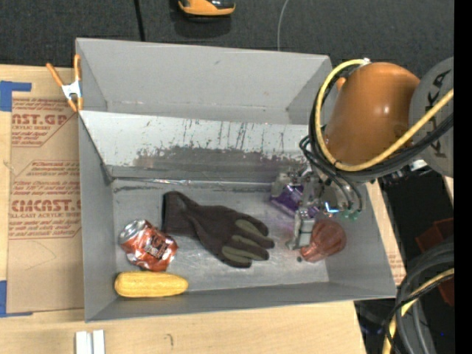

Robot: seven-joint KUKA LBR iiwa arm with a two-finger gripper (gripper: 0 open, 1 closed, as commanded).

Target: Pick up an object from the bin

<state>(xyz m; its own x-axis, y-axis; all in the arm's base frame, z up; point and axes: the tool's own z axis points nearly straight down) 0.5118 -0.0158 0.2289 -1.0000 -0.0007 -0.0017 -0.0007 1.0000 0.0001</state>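
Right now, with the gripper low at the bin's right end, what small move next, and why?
Probably shift the gripper slightly toward the view's right, over the reddish-brown lump: it sits at that lump's edge, with the dark glove close on its other side and a purple thing behind.

A glossy orange dome cover (pixel 372 113) caps the wrist. Yellow and black cables (pixel 319 120) loop around its left rim and cross to the right. Beside it is a pale grey arm link (pixel 442 76) with dark lettering. The gripper (pixel 302 236) below is silvery metal, tangled with thin dark wires.
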